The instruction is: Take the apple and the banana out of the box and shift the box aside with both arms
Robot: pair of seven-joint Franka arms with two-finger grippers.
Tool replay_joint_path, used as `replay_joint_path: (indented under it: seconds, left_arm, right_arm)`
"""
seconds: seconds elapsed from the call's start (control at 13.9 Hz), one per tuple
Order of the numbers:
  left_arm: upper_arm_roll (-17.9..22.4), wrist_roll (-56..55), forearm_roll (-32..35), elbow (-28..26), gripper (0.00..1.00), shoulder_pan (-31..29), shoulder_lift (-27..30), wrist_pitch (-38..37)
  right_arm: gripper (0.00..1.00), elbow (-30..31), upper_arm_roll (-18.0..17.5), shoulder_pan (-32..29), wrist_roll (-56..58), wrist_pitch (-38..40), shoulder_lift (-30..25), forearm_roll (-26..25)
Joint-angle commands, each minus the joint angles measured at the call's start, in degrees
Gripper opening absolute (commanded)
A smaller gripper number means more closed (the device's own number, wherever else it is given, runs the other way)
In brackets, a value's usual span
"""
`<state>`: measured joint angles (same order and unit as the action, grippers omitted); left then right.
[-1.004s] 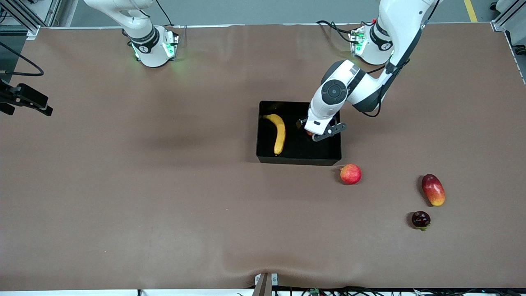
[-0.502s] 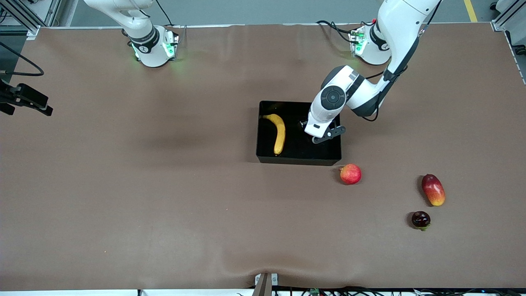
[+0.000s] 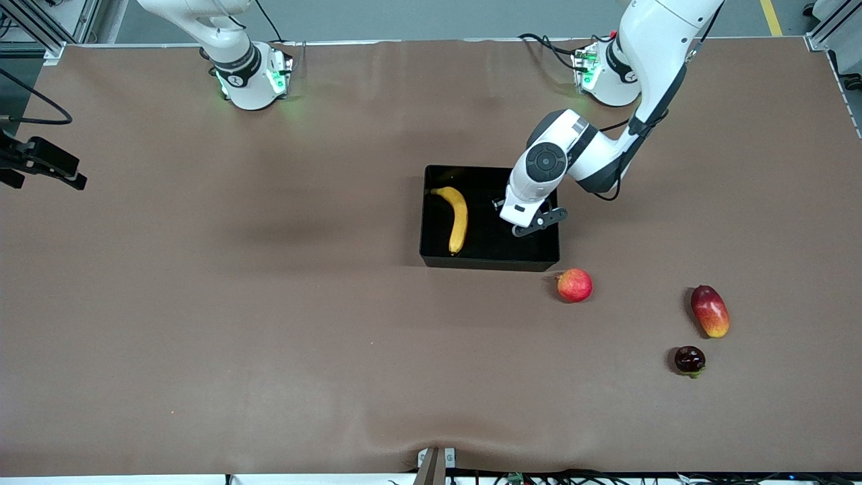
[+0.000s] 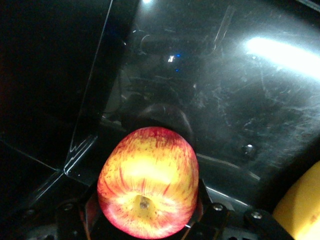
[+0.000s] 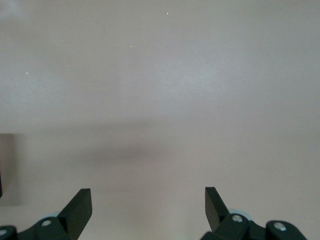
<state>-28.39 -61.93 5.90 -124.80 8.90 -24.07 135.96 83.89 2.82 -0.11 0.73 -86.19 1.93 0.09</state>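
Note:
The black box (image 3: 488, 259) sits mid-table with the yellow banana (image 3: 458, 219) lying in it toward the right arm's end. My left gripper (image 3: 510, 219) is down inside the box beside the banana. In the left wrist view the red apple with yellow streaks (image 4: 147, 170) fills the space between the jaws of the left gripper (image 4: 147, 202), which press on both its sides, over the glossy box floor (image 4: 240, 100); the banana (image 4: 302, 210) shows at the edge. My right gripper (image 5: 148, 200) hangs open over bare table, at the left edge of the front view.
A pinkish-red apple (image 3: 574, 285) lies just outside the box corner nearest the front camera. A mango (image 3: 710, 310) and a small dark fruit (image 3: 689, 360) lie toward the left arm's end. My right gripper (image 3: 40, 162) sticks in over the table edge at the right arm's end.
The left arm's hand sank a little deeper into the box, and the red sliver of apple beside it is now covered. The right arm has not moved.

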Motion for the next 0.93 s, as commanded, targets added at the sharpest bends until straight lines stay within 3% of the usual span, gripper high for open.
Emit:
replay_joint_path:
  seconds: [0.0, 0.36, 0.5, 0.86]
  left_arm:
    - [-0.2, -1.6, 1.7, 2.6, 0.0, -0.2, 2.7, -4.1]
    - [0.0, -0.5, 1.6, 22.5, 0.0, -1.2, 4.1, -28.1]
    - [0.2, 3.4, 1.5, 28.4, 0.0, -5.8, 4.3, -32.6]
    - [0.2, 18.4, 1.4, 30.3, 0.0, -18.1, 4.0, -34.1]
  right_arm:
    - [1.0, -0.9, -0.3, -0.1, 0.1, 0.5, 0.3, 0.3]
    - [1.0, -0.9, -0.2, -0.3, 0.1, 0.5, 0.3, 0.7]
    - [1.0, -0.9, -0.2, -0.3, 0.1, 0.7, 0.3, 0.5]
    - [1.0, -0.9, -0.2, 0.1, 0.1, 0.8, 0.3, 0.2]
